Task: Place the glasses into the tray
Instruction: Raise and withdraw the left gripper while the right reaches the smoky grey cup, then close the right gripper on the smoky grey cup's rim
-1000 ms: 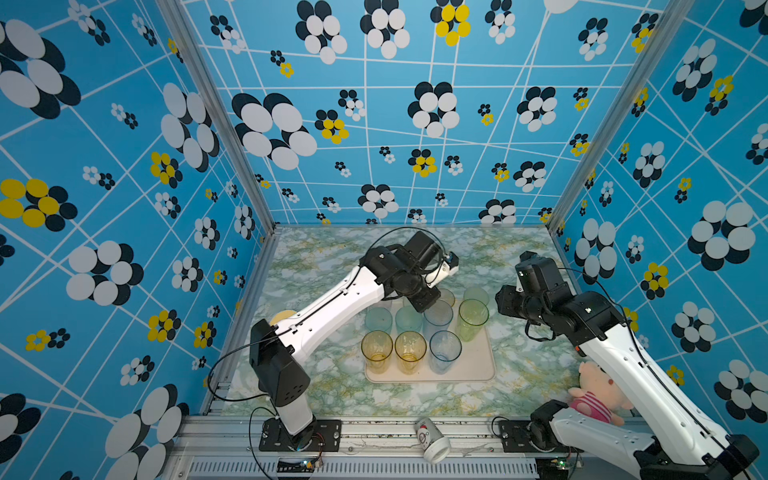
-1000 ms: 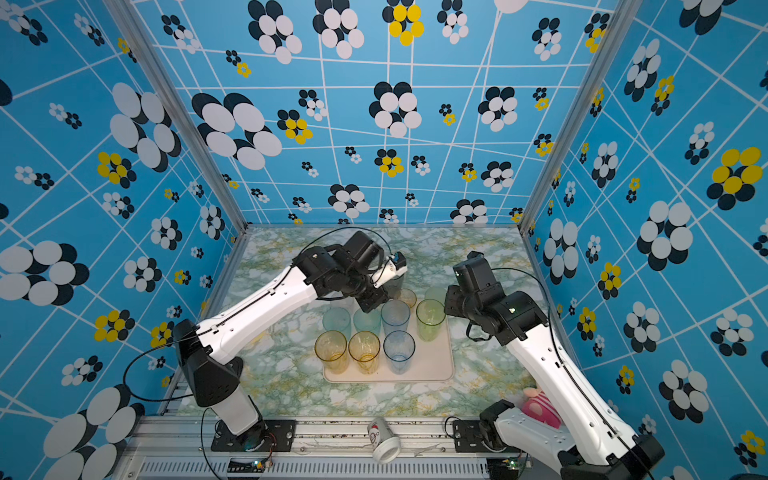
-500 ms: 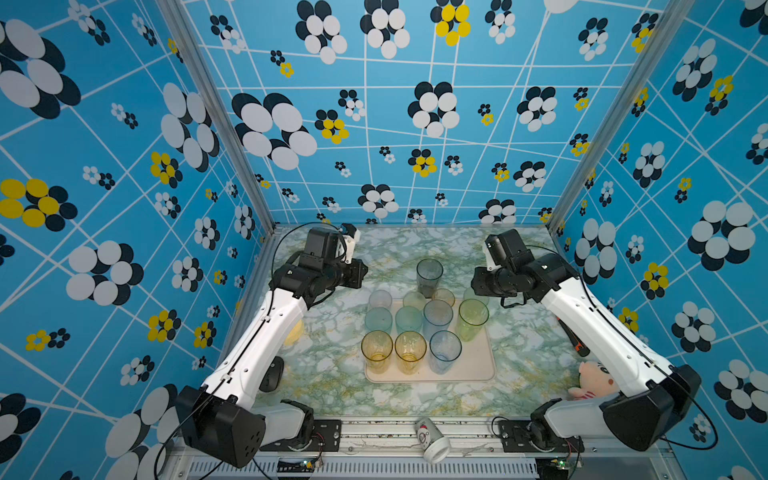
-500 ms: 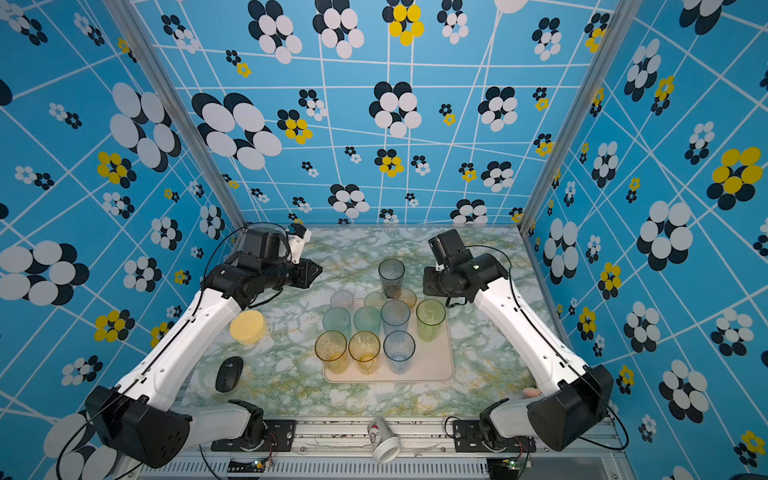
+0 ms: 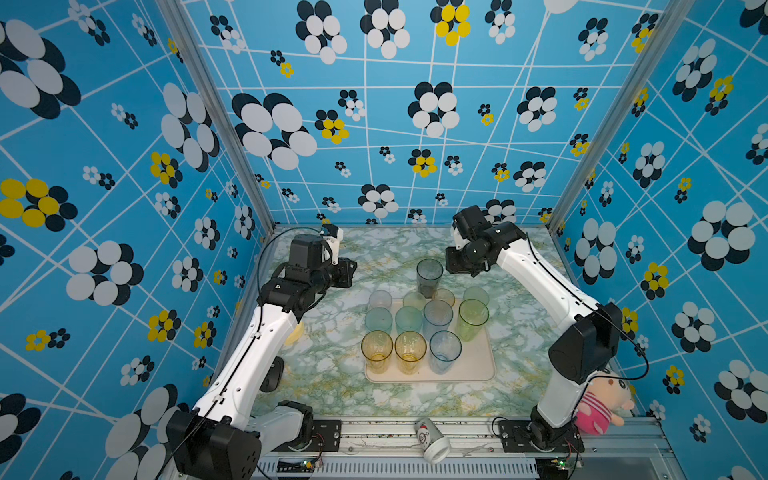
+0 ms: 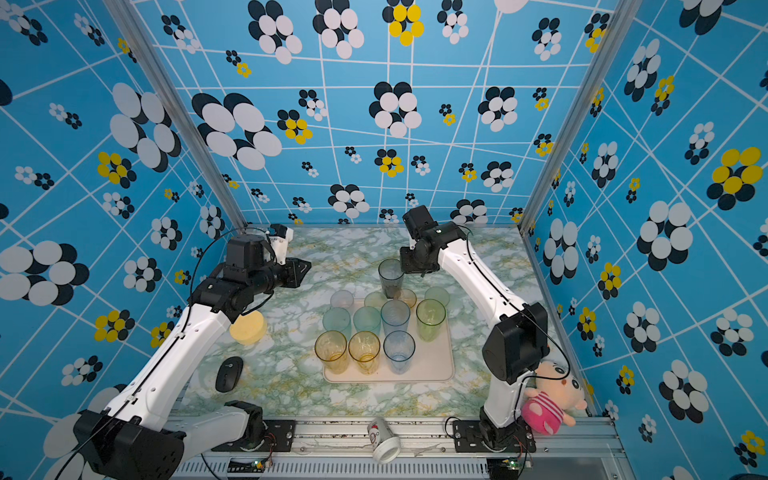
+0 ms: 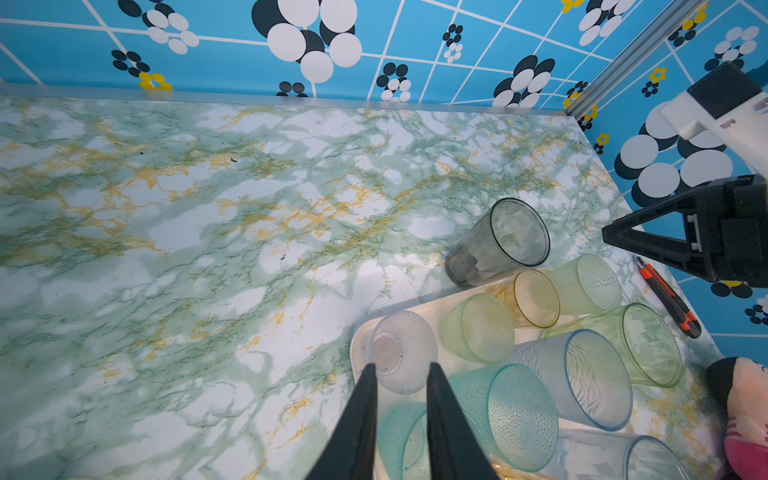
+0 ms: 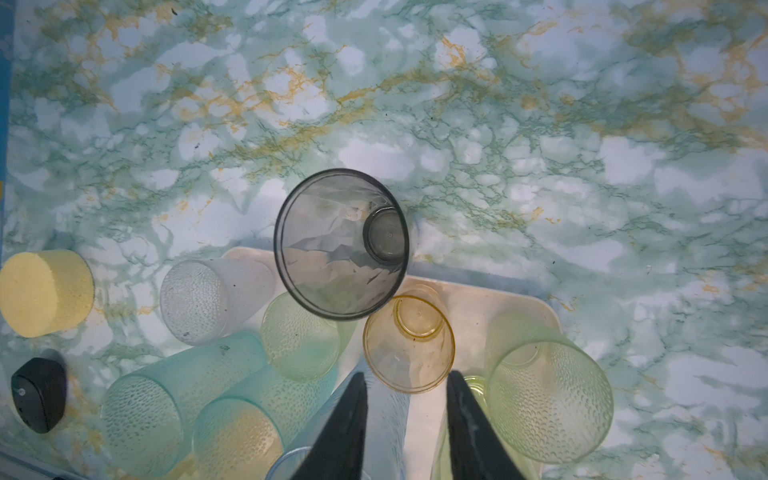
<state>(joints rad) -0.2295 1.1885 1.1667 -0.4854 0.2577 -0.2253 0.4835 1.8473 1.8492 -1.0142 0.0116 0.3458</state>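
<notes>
Jaws parted, empty: left gripper (image 7: 401, 365) has withdrawn, right gripper (image 8: 406, 373) has moved in toward grey glass (image 5: 429, 276), apparently just off tray's (image 5: 478, 365) 12 o'clock rim.

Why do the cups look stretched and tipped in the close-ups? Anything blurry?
Right wrist view: a wide lens keeps the smoky grey glass crisp but makes glasses near the edges lean and stretch; the right gripper up close is soft. Left wrist view: same lean, left gripper dark and blurred. In both top views: even light, faint shadows, walls splaying outward.
</notes>
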